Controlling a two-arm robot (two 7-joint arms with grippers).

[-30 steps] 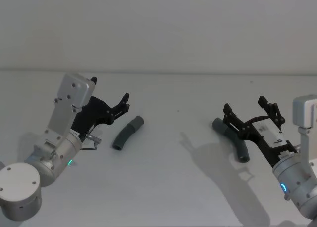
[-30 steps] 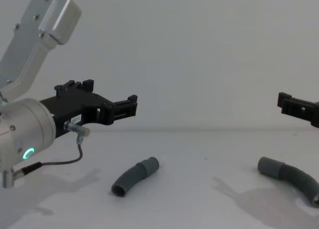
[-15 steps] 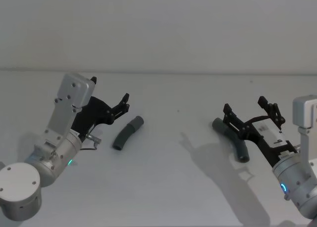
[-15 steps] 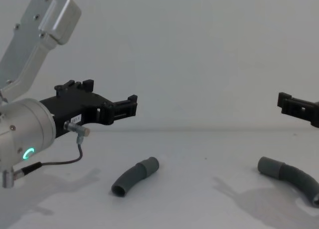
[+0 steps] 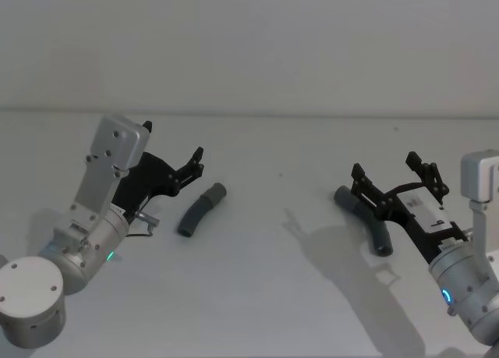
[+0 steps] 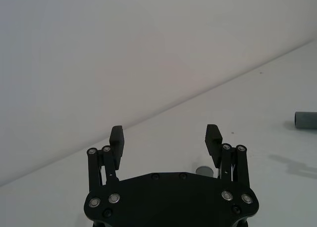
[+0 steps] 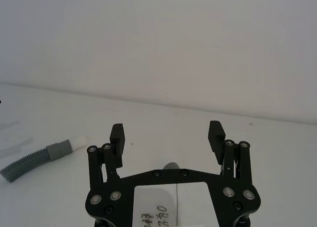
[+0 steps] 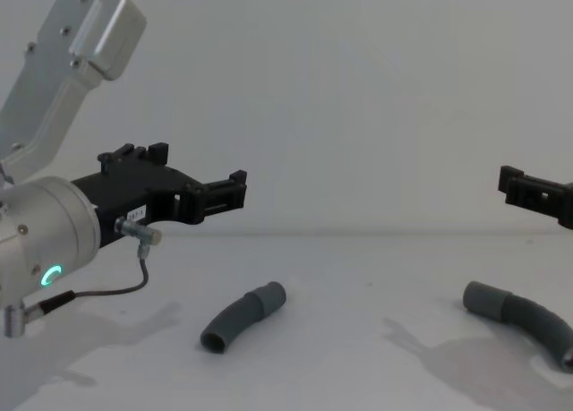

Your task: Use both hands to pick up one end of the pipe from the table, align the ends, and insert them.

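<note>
Step in hand, as judged: approach ahead of the first grasp. Nothing lifted, nothing joined.

Left end effector [image 6: 165, 137]: jaws spread wide, empty. Raised above the tabletop [image 5: 265, 295], near the collar end of the shorter pipe piece [image 5: 200, 210] and clear of it. Aimed past that piece rather than down at it.

Right end effector [image 7: 167, 133]: likewise wide open and empty. Held over the longer pipe piece [image 5: 379, 237], with no contact evident in the chest view.

Shorter pipe piece: flat on the tabletop, left of centre, curved, collar end turned toward the far right. Seen from the right wrist as a ribbed body with a smooth grey collar and a white tip [image 7: 79, 142].

Longer pipe piece: flat on the tabletop at the right, well apart from the other. Partly hidden beneath the right end effector in the head view.

Progress, as judged: at the very start, with pick-up, alignment and insertion all outstanding.

Next move, as judged:
- Tilt and lower each end effector onto its own piece.
- Close on the mid-body, leaving the mating end free.
- Lift clear, then turn both pieces to bring the white-tipped end in line with the open end of the other before pushing home.

Risk of rolling under a one-sided pinch, given round curved bodies.
</note>
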